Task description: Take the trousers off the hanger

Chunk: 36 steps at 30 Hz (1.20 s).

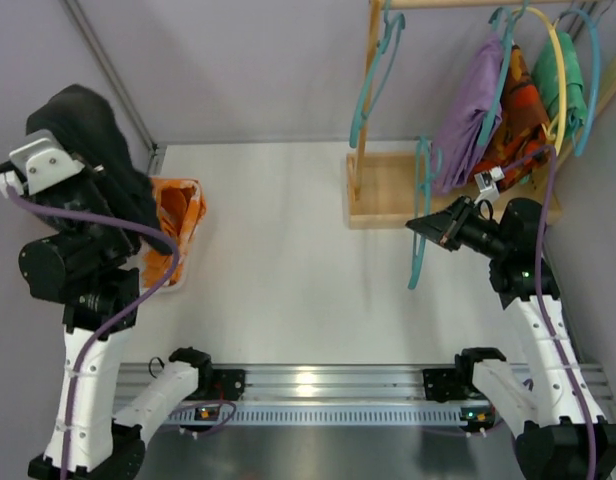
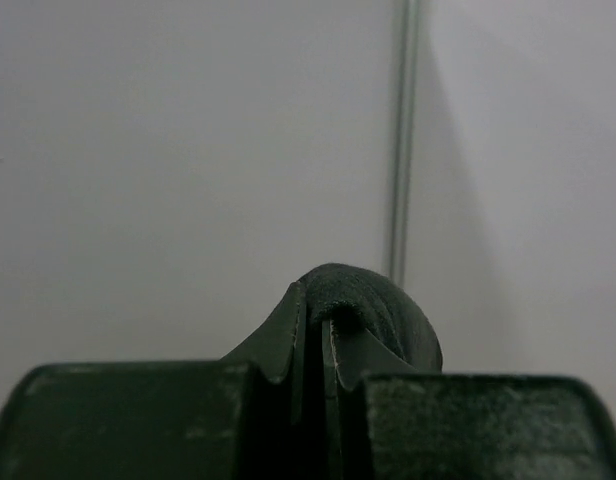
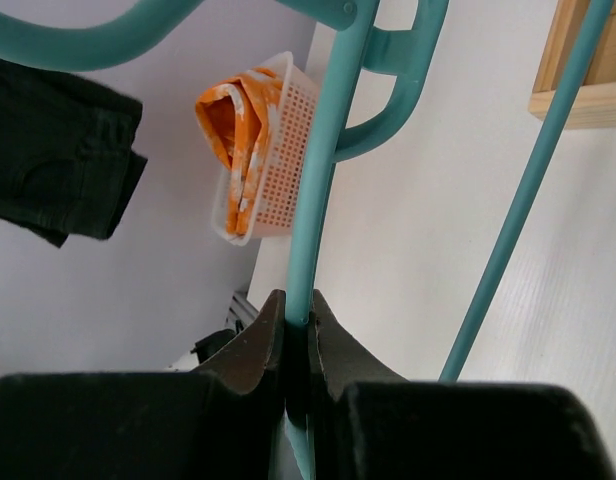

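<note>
Pull-off looks basically done: left gripper [image 2: 313,318] pinching the black trousers [image 1: 93,135] up over the table's left edge, right gripper [image 3: 296,312] clamped on the bare teal hanger [image 3: 324,190], so next I'd guess lower them into the basket [image 3: 288,135].

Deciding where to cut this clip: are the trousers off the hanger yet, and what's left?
Done: the black trousers look clear of the teal hanger, which is bare. In hand: the left tool is shut on the trousers, raised near the basket; the right tool is shut on the hanger. Left: probably dropping the trousers and setting the hanger down.
</note>
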### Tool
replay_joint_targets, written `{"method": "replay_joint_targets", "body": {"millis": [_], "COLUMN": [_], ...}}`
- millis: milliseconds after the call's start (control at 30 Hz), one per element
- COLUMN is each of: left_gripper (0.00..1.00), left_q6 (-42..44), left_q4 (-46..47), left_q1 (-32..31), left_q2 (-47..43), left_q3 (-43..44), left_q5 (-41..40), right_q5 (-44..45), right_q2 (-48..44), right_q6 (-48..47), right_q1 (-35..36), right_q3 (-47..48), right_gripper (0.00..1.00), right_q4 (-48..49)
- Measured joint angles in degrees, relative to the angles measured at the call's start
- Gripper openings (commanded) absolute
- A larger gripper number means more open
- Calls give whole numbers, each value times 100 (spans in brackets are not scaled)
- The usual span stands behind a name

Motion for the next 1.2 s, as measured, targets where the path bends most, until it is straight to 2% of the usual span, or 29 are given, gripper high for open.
{"method": "replay_joint_targets", "body": {"millis": [200,467,800,967,1200], "left_gripper": [0,0,0,0,0], "left_q6": [68,170,-103,-109,-90], "left_q4": [-356,-579,-1167,-1038,-669], "left_q1": [1141,2072,2990,3060,3064], "left_q2": [-898,-1801,-2315,-2085,-476], "left_q3": [-654,-1508,-2533,-2610,-2785], "left_q5": [-332,-654,-728,-555,-289], "right_q5": [4,-7,-9,4,35], "right_q2": [35,37,118,197,240], "right_q6": [2,-4,-57,-92,-96], "right_q1": [0,0,0,0,0], "right_q3": [4,173,269,269,269], "right_gripper": [0,0,0,0,0], "right_q4": [-11,-61,-153,-175,-195]}}
